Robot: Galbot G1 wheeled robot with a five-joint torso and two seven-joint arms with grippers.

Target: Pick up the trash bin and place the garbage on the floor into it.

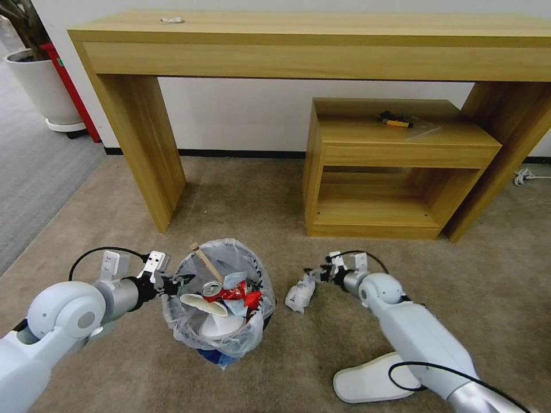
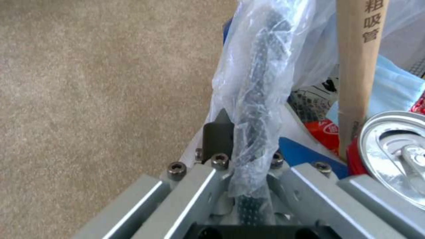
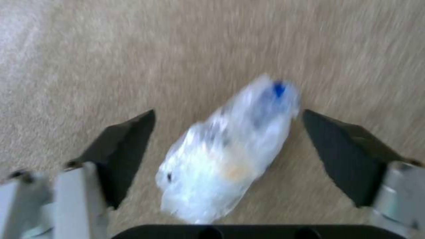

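Note:
The trash bin (image 1: 221, 338), black with a crinkly clear bag, is on the beige floor (image 1: 258, 201) at centre left. It holds a wooden stick (image 1: 205, 263), a red can (image 1: 221, 291), a crumpled white paper cup and blue scraps. My left gripper (image 1: 172, 282) is shut on the bin's near-left rim; the left wrist view shows the bagged rim (image 2: 259, 99) pinched in that gripper (image 2: 243, 139). My right gripper (image 1: 315, 274) is open low over a crumpled clear wrapper (image 1: 300, 292). The wrapper (image 3: 230, 152) lies between its fingers (image 3: 124, 146). A white insole (image 1: 370, 378) lies by my right arm.
A long wooden console table (image 1: 310, 46) stands against the wall, with a low wooden shelf unit (image 1: 396, 172) under it carrying a yellow-black tool (image 1: 395, 120). A white plant pot (image 1: 43, 86) and grey carpet (image 1: 34, 166) are at far left. A white cable (image 1: 525, 175) lies at right.

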